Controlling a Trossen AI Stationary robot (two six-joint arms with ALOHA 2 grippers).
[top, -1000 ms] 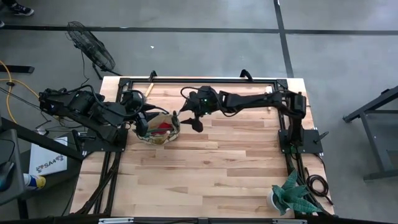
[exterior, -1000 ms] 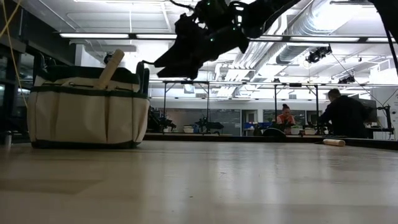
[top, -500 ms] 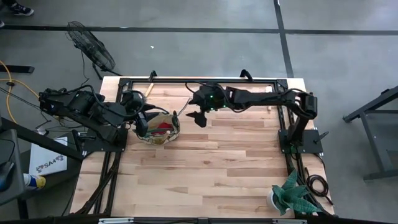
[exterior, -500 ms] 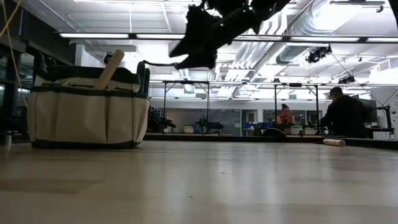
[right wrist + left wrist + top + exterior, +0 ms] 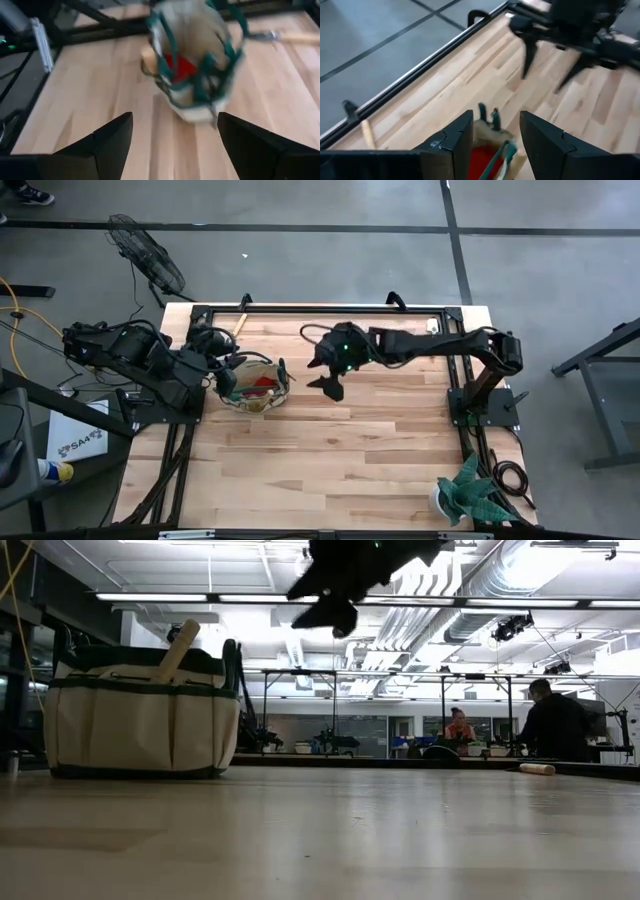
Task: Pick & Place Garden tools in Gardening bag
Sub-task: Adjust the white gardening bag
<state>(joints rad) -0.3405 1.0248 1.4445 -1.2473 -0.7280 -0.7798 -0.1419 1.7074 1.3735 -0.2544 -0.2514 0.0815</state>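
The beige gardening bag (image 5: 262, 398) with green trim stands on the wooden table at the left. A red item (image 5: 260, 387) lies inside it, and a wooden tool handle (image 5: 180, 645) sticks up out of it. My left gripper (image 5: 228, 373) stands open at the bag's left rim, its fingers (image 5: 457, 137) over the bag's opening. To the right of the bag, high above the table, my right gripper (image 5: 322, 377) hangs open with nothing between its fingers (image 5: 112, 132). It points toward the bag (image 5: 195, 55). My left gripper stands at the bag's left rim (image 5: 490, 131); whether a finger touches the rim I cannot tell.
A wooden-handled tool (image 5: 243, 321) lies by the table's far edge, behind the bag. A pale short piece (image 5: 432, 326) lies at the far right. A green potted plant (image 5: 470, 492) stands at the near right corner. Bare boards (image 5: 340, 450) fill the middle and near side.
My right gripper has risen and drawn away from the bag toward the table's right, staying open with nothing in it. The bag has kept its place.
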